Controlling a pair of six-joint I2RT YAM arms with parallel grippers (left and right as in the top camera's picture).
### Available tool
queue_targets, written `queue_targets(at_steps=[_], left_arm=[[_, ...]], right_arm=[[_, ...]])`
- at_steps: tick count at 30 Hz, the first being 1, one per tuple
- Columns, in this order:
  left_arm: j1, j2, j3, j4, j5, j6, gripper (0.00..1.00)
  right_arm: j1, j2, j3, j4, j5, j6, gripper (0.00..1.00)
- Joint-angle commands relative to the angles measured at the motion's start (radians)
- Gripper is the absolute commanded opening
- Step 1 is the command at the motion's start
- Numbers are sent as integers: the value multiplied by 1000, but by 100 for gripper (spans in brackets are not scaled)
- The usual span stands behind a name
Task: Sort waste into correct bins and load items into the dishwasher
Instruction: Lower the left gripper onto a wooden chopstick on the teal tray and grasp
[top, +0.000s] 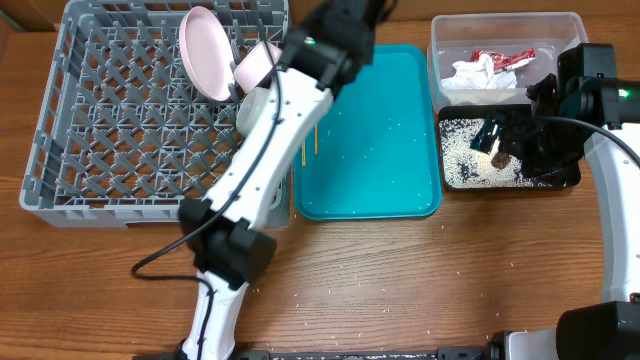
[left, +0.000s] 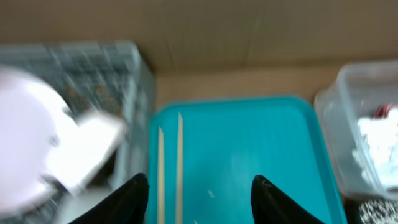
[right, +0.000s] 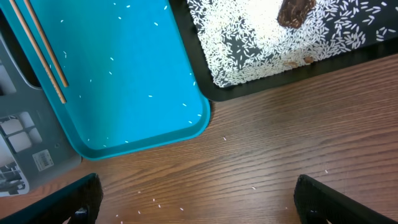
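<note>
Left tool (left: 199, 185), left wrist view: fingers spread with nothing between them, above the near part of the teal tray (left: 261, 143). The chopsticks (left: 179, 162) lie side by side on the tray's left part. The rack (left: 93, 68), holding a blurred plate (left: 25, 137), borders the tray's left side. The tub (left: 354, 124) stands to the tray's right.

Right wrist view: right tool (right: 199, 200) also spread and empty. The black tray (right: 261, 93) sits just beside the teal tray's right edge and carries rice (right: 249, 43) and a brown lump (right: 295, 12). Stray grains dot the teal tray and the surface (right: 280, 143).

Overhead view: the left arm (top: 270, 150) reaches across the teal tray's left edge, and its tool cannot be made out. The right arm (top: 600, 100) ends over the black tray. The plate stands on edge in the rack, left of the teal tray, with a second dish (top: 255, 65) touching it. The tub, right of the teal tray's far corner, holds the wrapper (top: 505, 58) and napkin (top: 475, 75).
</note>
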Motion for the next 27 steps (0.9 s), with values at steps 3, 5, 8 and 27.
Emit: queue_targets(at_steps=[3,5,8,27], left_arm=[[19,192,-23,-74,94,-205,54],[34,235,-23,-72,134,-204,53],[75,299,-23,-72,224,-204,49],[130,380,-24,-69,229,-42,51]], right_arm=[[0,-16,18,5,8,-4,100],[0,-16,18,5,8,-4,100],[0,-16,18,5,8,-4,100],[0,-16,18,5,8,-4,100]])
